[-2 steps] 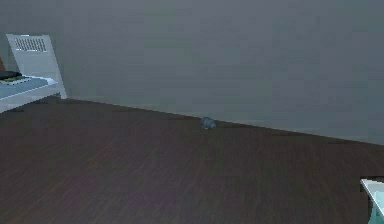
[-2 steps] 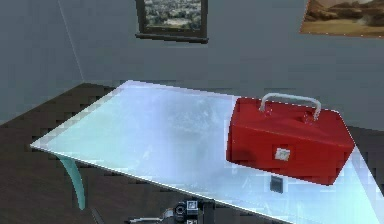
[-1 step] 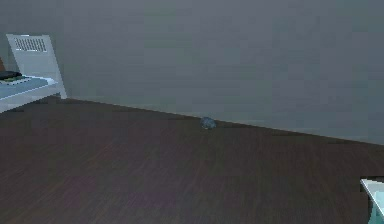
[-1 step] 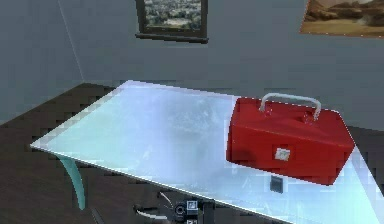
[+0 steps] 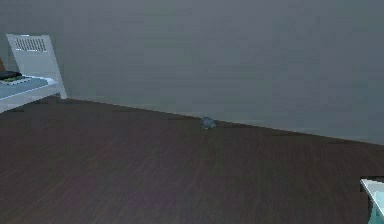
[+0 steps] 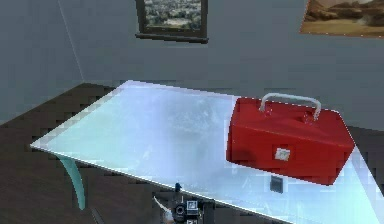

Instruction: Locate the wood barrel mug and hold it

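Tool [image 6: 183, 209] tucked by counter [image 6: 150, 120] near edge, prob. for driving; can't tell if it holds anything. You'd check boxy red case [image 6: 288, 138].

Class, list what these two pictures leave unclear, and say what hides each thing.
- Forward view: small grey blob at the wall's foot, too small to name.
- Forward view: white bed, cut by the left edge.
- Arm side view: right-hand framed picture, cut by the top edge.
- Arm side view: hand, cut by the bottom edge; whether it holds anything cannot be told.
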